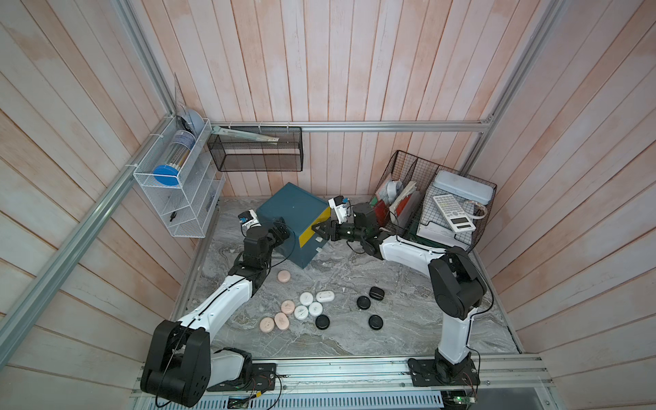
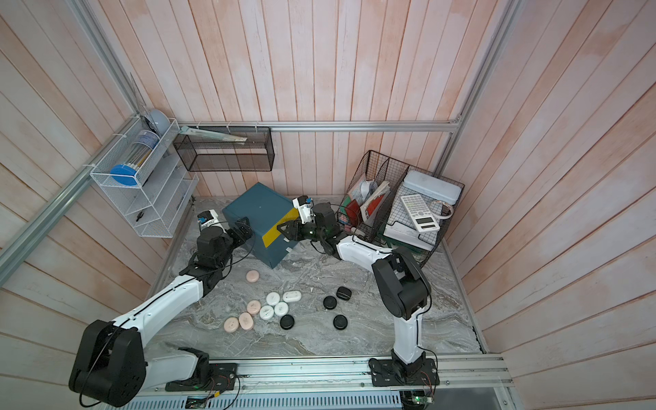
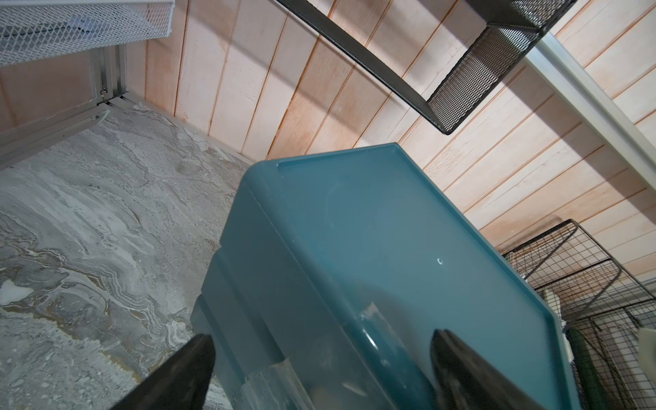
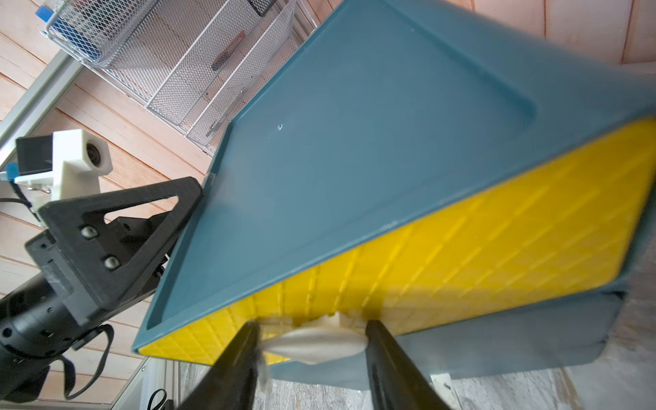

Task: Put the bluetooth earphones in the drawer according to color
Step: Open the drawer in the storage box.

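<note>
Teal cabinet [image 1: 291, 209], yellow front [image 4: 461, 248]: right gripper [image 4: 313, 328] pinches its white tab [image 4: 319, 346]; left gripper [image 3: 321, 335] spread wide at its side.

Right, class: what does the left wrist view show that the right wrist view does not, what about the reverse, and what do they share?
Left wrist only: the black mesh basket on the wall and the black wire basket beyond the cabinet. Right wrist only: the yellow drawer front, with its white tab handle between the right tool's fingers. Both: the teal cabinet's top, the open left tool at the cabinet's edge, the white mesh rack, the marble table and the plank wall.
</note>
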